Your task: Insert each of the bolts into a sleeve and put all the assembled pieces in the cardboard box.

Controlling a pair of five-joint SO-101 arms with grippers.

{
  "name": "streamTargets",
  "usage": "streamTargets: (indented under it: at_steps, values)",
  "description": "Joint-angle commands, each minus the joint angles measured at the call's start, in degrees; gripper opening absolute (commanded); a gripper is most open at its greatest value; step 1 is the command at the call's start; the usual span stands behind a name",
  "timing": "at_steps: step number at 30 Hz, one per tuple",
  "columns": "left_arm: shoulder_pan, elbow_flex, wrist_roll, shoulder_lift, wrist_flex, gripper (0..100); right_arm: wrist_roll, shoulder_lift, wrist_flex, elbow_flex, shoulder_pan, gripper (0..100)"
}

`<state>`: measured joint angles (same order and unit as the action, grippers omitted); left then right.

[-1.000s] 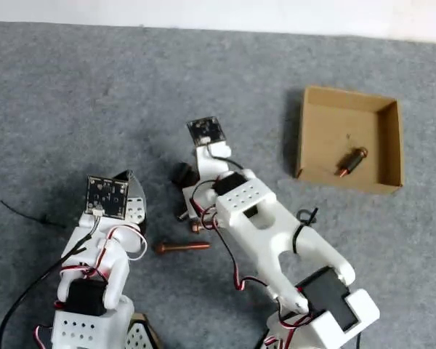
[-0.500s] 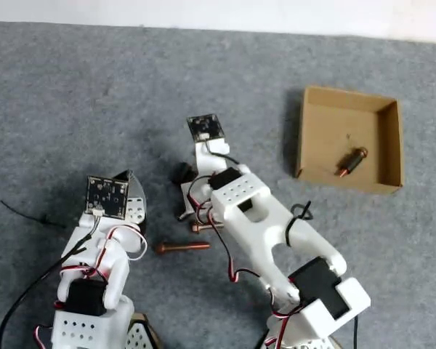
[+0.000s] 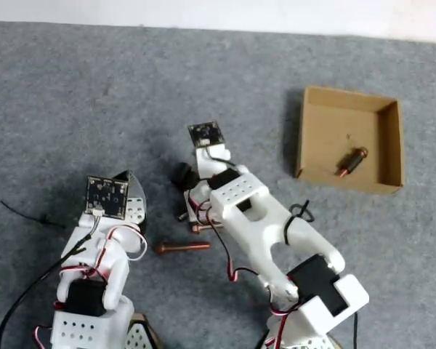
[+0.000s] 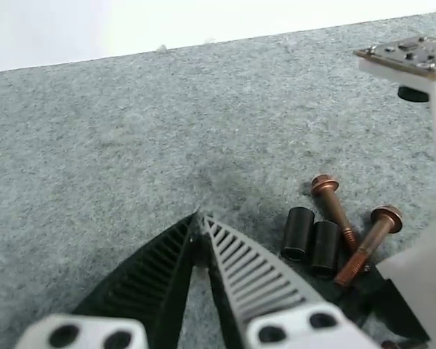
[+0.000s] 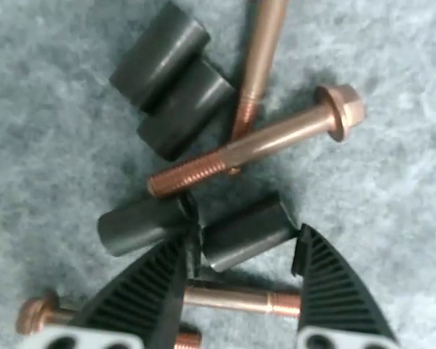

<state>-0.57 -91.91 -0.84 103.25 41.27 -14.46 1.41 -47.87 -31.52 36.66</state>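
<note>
A pile of copper bolts and black sleeves lies on the grey carpet. In the right wrist view, my right gripper is open and straddles one black sleeve end to end. A second sleeve lies just outside one finger. Two more sleeves and two bolts lie beyond, and another bolt lies under the fingers. My left gripper is shut and holds nothing, a short way from the pile. The cardboard box holds one assembled piece.
A single bolt lies on the carpet between the two arms. A thin black cable trails at the left. The right arm stretches over the middle of the carpet; open carpet lies beyond the pile and toward the box.
The right arm has shifted slightly, and its wrist has settled a little lower over the pile. The left arm and the loose bolt have not moved.
</note>
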Motion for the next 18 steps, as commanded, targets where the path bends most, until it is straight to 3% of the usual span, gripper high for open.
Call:
streamTargets:
  at_steps: [1, 4, 11, 18]
  values:
    - [0.57, 2.24, 0.09, 0.57, -1.23, 1, -0.18, 0.04, -0.92, 1.01, 0.22, 10.4]
    - [0.57, 2.24, 0.09, 0.57, -1.23, 1, -0.09, 0.04, -0.92, 1.01, 0.22, 0.0]
    - [0.57, 2.15, 0.09, 0.57, -1.23, 1, -0.09, 0.04, -0.92, 1.01, -0.31, 0.3]
    - [0.48, 2.15, 0.09, 0.57, -1.23, 1, -0.09, -0.48, -4.97, 1.45, -6.99, 0.3]
